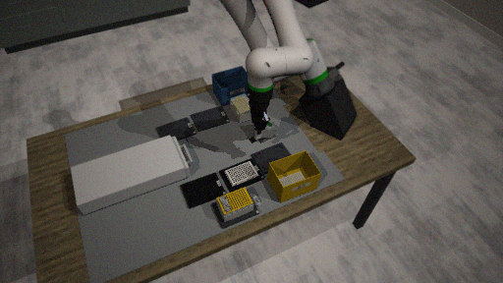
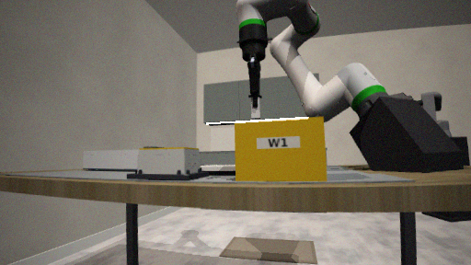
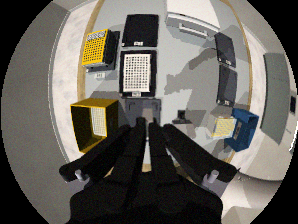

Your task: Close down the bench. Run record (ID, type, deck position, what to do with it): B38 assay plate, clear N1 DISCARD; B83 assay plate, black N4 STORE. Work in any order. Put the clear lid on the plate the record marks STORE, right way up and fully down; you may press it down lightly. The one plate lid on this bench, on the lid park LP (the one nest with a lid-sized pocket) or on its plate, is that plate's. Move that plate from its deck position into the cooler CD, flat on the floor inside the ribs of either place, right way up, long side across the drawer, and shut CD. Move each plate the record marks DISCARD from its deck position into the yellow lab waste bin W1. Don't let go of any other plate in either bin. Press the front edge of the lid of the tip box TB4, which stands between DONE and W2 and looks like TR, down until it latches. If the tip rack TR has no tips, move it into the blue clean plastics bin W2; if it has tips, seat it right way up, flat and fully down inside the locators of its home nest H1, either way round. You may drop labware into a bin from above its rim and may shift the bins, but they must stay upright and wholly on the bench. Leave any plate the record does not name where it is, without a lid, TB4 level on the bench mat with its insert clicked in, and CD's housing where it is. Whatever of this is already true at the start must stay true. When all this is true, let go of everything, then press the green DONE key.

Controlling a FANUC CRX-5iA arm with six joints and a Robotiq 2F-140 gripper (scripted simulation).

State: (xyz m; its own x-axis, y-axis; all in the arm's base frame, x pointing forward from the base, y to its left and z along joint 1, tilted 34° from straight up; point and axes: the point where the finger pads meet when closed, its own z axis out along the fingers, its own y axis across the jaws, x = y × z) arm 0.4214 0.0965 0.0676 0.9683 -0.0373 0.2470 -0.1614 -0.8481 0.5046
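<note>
My gripper is shut and empty, with the fingers pressed together. It points straight down and hangs well above the mat near a small green key. In the side view the gripper stands above the rim of the yellow bin W1. The yellow bin holds a pale clear plate. A plate with a pale well grid sits on a dark nest left of the bin. The tip rack with yellow tips sits on its nest at the front. The tip box TB4 stands beside the blue bin W2.
The long grey cooler CD lies at the left and looks shut. Dark nests lie on the mat. The arm's dark base stands at the back right. The wrist view shows the plate and the yellow bin ahead.
</note>
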